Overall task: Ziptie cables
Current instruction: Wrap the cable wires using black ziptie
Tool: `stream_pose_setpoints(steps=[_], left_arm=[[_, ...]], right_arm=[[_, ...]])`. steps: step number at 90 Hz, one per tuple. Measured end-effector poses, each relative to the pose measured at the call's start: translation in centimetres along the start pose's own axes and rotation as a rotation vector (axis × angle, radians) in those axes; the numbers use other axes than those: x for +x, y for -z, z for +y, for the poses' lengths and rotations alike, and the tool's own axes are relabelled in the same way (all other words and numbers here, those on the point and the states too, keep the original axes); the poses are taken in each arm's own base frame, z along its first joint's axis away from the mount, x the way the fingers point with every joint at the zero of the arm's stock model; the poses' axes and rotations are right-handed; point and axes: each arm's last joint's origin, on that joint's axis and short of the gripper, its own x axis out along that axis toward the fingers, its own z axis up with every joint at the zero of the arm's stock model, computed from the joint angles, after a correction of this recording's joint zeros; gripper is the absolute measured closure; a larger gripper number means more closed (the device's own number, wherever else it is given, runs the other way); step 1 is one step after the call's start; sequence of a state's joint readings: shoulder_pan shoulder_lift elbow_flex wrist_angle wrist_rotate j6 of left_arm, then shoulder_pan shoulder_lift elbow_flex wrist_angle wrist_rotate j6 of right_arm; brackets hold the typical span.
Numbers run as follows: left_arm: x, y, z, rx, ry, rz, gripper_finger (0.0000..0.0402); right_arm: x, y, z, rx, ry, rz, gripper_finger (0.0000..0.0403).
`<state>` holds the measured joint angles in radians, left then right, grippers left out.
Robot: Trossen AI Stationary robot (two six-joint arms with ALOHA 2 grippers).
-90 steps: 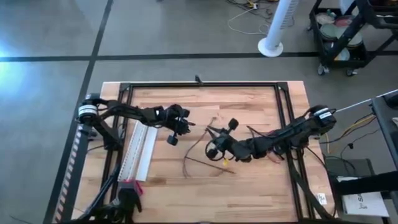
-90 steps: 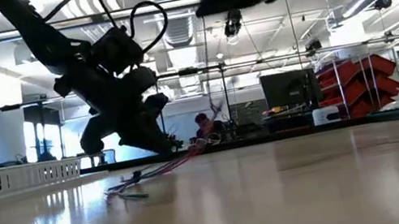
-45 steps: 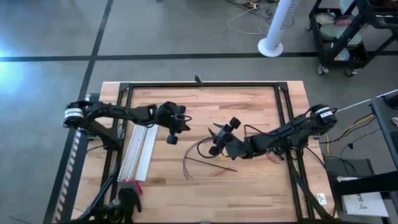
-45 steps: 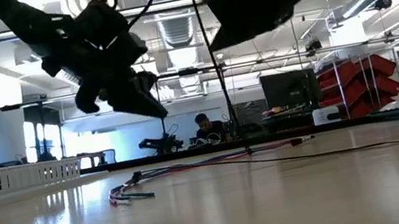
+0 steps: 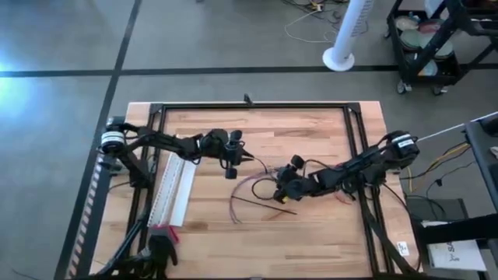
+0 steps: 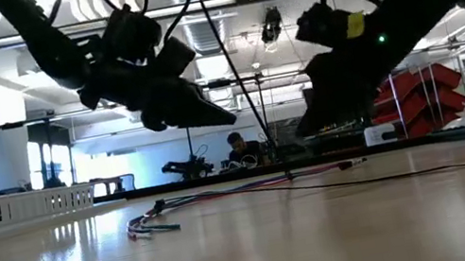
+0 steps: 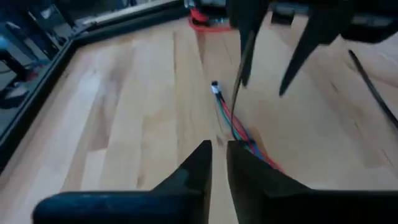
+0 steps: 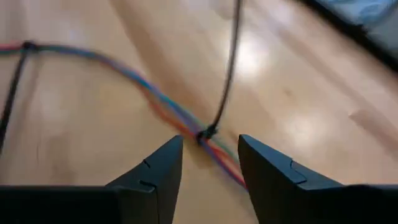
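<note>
The cables (image 5: 247, 187) (image 6: 206, 196), thin pinkish and dark wires, lie flat on the wooden table near its middle. A black ziptie is looped round them at its head (image 8: 205, 134), and its thin tail (image 6: 246, 99) stands upright. My right gripper (image 5: 278, 190) (image 8: 208, 152) hovers open just above them, with a finger on either side of the ziptie head and the bundle, touching neither. My left gripper (image 5: 243, 159) (image 7: 219, 149) is shut. It hangs above the table just left of the cables (image 7: 235, 127), pointing at them.
A long white flat strip (image 5: 175, 187) lies along the table's left side, with a red-topped piece (image 5: 159, 229) at its near end. The tail of a second black ziptie, looped round the cables, lies on the wood right of the cables. A black frame rail (image 5: 249, 106) borders the work area.
My left gripper has risen off the table and gone right, toward the cables. My right gripper has come down over the ziptie head. The cables' far end, slanting up off the table a second ago, now lies flat, and the ziptie tail stands upright.
</note>
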<state>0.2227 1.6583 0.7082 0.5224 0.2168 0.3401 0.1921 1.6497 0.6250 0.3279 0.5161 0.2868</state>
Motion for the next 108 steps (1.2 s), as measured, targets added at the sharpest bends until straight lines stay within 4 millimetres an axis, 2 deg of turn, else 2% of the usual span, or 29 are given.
stream_pose_setpoints(steps=[7,28,37,47,54,61,68,86,108], left_arm=[[0.3,0.2,-0.4,-0.014,0.016,0.006,0.0338],[1.8,0.8,-1.3,-0.110,-0.016,-0.019,0.0269],[2.9,1.6,-1.3,-0.179,-0.039,-0.077,0.0241],[4.3,2.8,-1.1,-0.197,-0.083,-0.044,0.0221],[5.0,2.7,-0.8,-0.191,-0.088,-0.050,0.0218],[5.7,2.2,-0.6,-0.178,-0.085,-0.061,0.0230],[6.2,1.8,-0.4,-0.166,-0.082,-0.051,0.0259],[6.8,1.0,0.0,-0.130,-0.075,-0.007,0.0385],[6.9,0.4,0.2,-0.085,-0.073,-0.005,0.0400]], right_arm=[[0.7,0.3,-1.6,0.023,-0.105,-0.013,0.0276],[2.2,0.5,-6.0,0.049,-0.239,-0.061,0.0285],[2.9,0.8,-6.8,0.052,-0.272,-0.048,0.0280],[3.9,0.9,-7.1,0.044,-0.294,-0.030,0.0274],[4.8,1.2,-7.1,0.048,-0.313,-0.008,0.0273],[5.5,1.5,-7.0,0.051,-0.328,0.009,0.0276],[5.8,1.5,-6.9,0.056,-0.337,0.002,0.0284],[5.7,1.3,-7.0,0.077,-0.340,-0.004,0.0319],[5.7,0.9,-7.1,0.077,-0.340,-0.017,0.0353]])
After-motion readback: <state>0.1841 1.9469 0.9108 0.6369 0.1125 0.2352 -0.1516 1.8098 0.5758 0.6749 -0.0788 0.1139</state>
